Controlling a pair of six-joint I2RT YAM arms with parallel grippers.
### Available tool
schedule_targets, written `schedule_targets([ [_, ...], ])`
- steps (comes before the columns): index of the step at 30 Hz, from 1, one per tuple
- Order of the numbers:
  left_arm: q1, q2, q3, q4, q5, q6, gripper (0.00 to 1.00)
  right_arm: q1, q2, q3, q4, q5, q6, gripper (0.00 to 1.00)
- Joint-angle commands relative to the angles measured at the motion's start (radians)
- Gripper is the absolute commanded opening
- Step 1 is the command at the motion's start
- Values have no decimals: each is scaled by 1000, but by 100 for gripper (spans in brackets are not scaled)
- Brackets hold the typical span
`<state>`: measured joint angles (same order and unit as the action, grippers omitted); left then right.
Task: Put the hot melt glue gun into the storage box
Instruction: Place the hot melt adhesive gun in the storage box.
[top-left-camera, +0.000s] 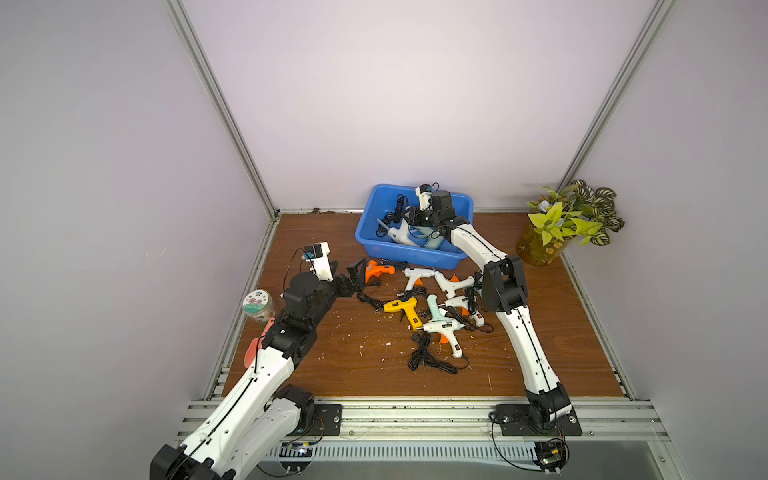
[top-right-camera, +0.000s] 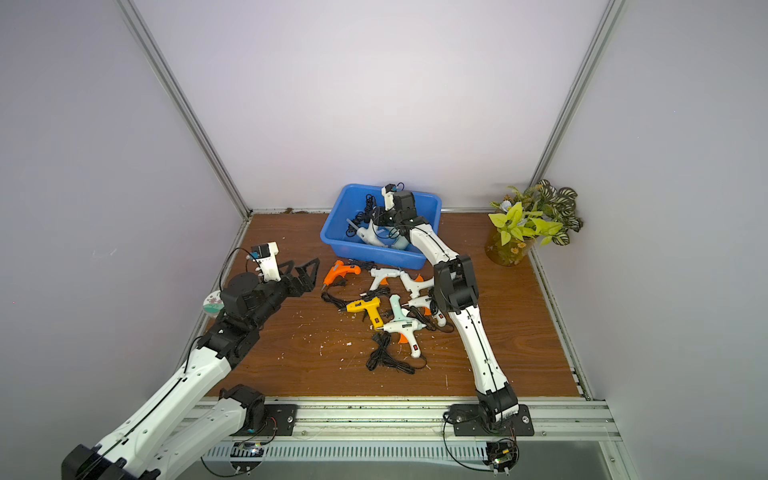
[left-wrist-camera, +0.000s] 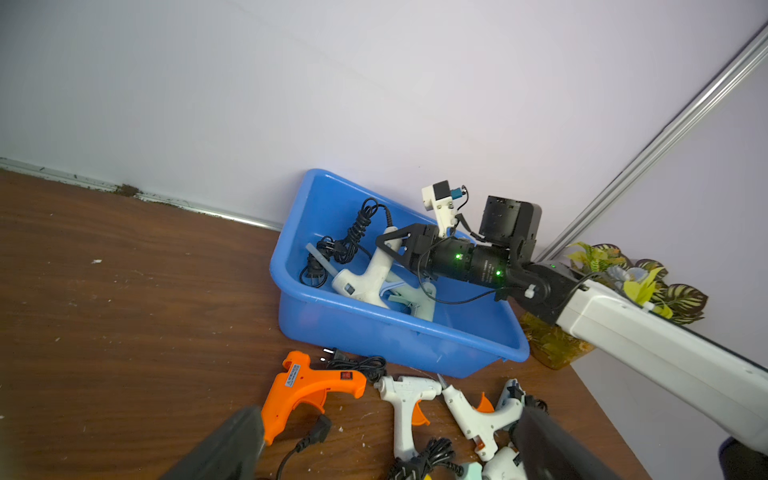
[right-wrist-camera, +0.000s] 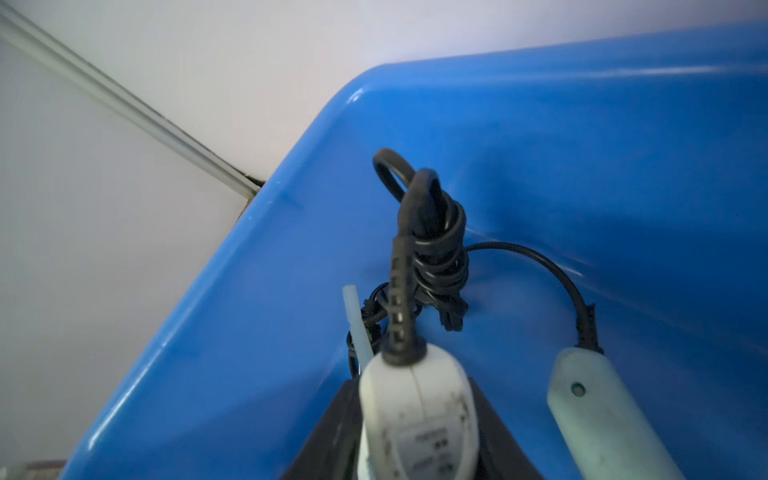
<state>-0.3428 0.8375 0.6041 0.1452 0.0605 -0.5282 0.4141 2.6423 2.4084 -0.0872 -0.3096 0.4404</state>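
Two pincers: R gripper (left-wrist-camera: 388, 251) straddles handle of white glue gun (left-wrist-camera: 365, 282) (light, stiff, we judge; best hold), clamp unclear; L gripper (top-right-camera: 305, 266) wide, empty.

Wooden tabletop (top-left-camera: 353, 374): storage box (top-left-camera: 407, 254), scattered glue guns (top-left-camera: 440, 327), plant vase (top-left-camera: 538, 251).

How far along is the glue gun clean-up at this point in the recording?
Done: a pale mint glue gun lies in the storage box. In hand: the right gripper is inside the box, jaws flanking a white glue gun; whether they grip it is unclear. Remaining: seven guns lie on the table, including the orange glue gun by the open left gripper.
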Motion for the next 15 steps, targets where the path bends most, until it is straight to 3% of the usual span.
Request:
schedule_targets([
  [1, 0, 6, 28, -46, -35, -10, 100, -5, -41, 54, -13, 75, -11, 53],
  [7, 1, 13, 18, -100, -89, -8, 100, -6, -70, 54, -66, 148, -41, 69],
  [15, 6, 62, -12, -173, -165, 18, 100, -5, -204, -54, -109, 247, -68, 78],
])
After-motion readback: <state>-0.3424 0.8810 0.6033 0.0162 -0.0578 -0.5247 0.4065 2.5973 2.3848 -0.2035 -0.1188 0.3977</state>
